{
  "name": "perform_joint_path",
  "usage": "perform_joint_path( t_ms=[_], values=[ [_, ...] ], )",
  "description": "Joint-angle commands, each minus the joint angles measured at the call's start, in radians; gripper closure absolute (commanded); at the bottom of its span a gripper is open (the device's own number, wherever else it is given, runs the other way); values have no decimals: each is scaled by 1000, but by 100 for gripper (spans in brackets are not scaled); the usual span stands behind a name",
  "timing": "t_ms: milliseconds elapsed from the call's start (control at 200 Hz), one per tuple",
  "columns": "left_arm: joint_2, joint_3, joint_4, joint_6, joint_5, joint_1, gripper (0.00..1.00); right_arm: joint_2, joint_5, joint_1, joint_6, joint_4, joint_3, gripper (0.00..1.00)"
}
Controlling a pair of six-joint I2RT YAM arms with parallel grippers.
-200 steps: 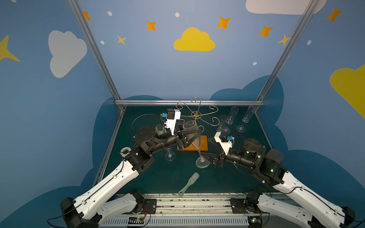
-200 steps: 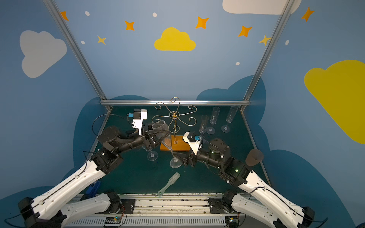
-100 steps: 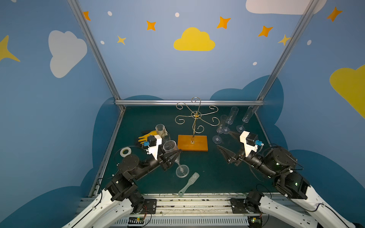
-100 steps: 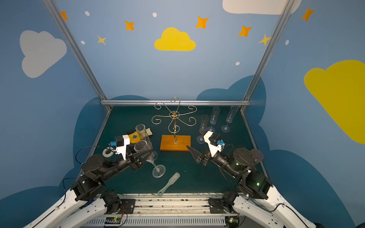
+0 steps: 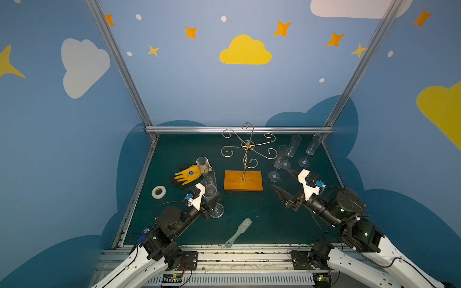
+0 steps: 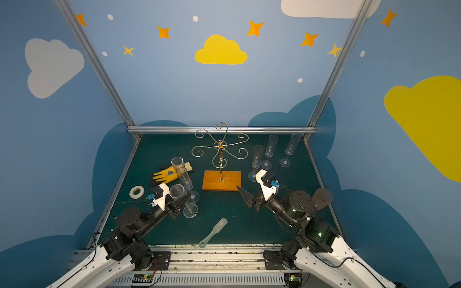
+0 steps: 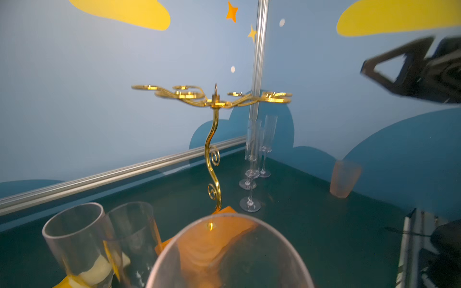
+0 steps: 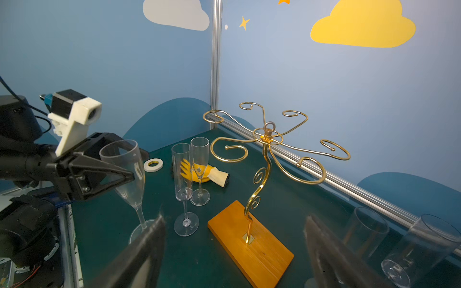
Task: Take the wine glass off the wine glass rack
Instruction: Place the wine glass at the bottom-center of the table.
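**Glass off the rack and down by the left arm**
A second ago both arms were up at the rack [image 5: 243, 182]. Now all its curls hang bare. The left gripper [image 5: 212, 198] has carried the glass [image 5: 210, 191] back to the mat [image 5: 249, 212] left of the base, just beside two flutes [image 5: 210, 177], its jaws clamped on the bowl. I can't tell whether the foot is down or nearly so. The right gripper [image 5: 281, 178] has backed off, jaws wide apart and empty. The removal looks done, and only letting go remains.

wine glass [image 7: 229, 251] blurred, cut off at the edge; right pincer [image 8: 234, 220] blurred
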Motion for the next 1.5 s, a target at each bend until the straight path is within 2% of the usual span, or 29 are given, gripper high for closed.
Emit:
perform_joint_path(
  t_ms=[0, 105, 335, 991, 1071, 1126, 1216, 1296, 1346, 1497],
  values=[
    [27, -40, 161, 75, -43, -2, 54, -33, 15, 1, -2, 40, -18, 14],
    [72, -76, 229, 91, -50, -2, 54, -59, 24, 1, -4, 47, -38, 14],
    [136, -100, 263, 76, -64, 0, 54, -87, 51, 1, -15, 18, -39, 14],
    [178, -195, 310, -31, -106, 15, 52, -85, 58, 1, -3, 2, -48, 14],
    [174, -200, 306, -36, -108, 16, 48, -85, 56, 1, -1, 1, -48, 14],
    [176, -203, 301, -38, -108, 18, 41, -85, 55, 1, 0, 0, -47, 14],
    [184, -199, 292, -41, -118, 20, 21, -84, 56, 1, 4, -4, -44, 14],
    [181, -191, 273, -40, -128, 21, 12, -85, 56, 1, 3, -5, -41, 14],
    [173, -182, 260, -34, -128, 21, 1, -86, 58, 2, 3, -5, -38, 14],
    [120, -154, 206, -24, -131, 20, 1, -89, 59, 1, -3, -2, -33, 14]
  ],
)
